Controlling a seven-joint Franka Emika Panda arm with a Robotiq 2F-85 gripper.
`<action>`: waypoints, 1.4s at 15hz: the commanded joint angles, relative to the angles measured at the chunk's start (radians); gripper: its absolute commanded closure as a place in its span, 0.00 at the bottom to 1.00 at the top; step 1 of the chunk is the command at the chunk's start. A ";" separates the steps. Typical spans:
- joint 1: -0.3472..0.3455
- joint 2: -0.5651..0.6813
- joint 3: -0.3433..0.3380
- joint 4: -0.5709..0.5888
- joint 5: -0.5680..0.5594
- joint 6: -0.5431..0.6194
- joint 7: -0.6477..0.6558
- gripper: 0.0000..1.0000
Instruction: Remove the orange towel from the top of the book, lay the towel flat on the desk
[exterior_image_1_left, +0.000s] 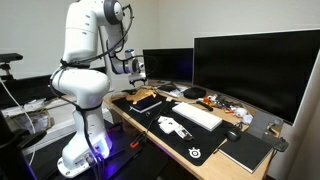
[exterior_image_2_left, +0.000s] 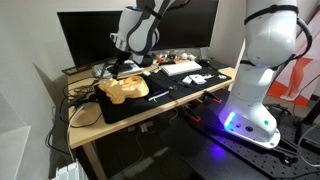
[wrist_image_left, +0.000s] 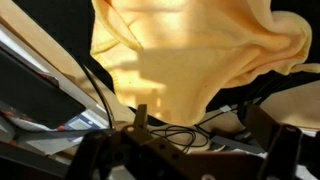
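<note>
Standing beside the light wooden desk, the white robot arm reaches over a long black desk mat. A crumpled orange cloth towel lies heaped on the mat. The gripper hangs just above it, fingers spread wide, clasping nothing.

In the wrist view the orange towel runs off the top edge, hiding whatever lies beneath; the pincer shows dark and blurred at the bottom.
</note>
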 joint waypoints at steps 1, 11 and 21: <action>-0.072 0.027 0.043 0.044 0.037 -0.067 -0.010 0.00; -0.139 0.113 0.022 0.129 0.062 -0.154 0.002 0.00; -0.129 0.199 -0.017 0.213 0.049 -0.255 0.018 0.28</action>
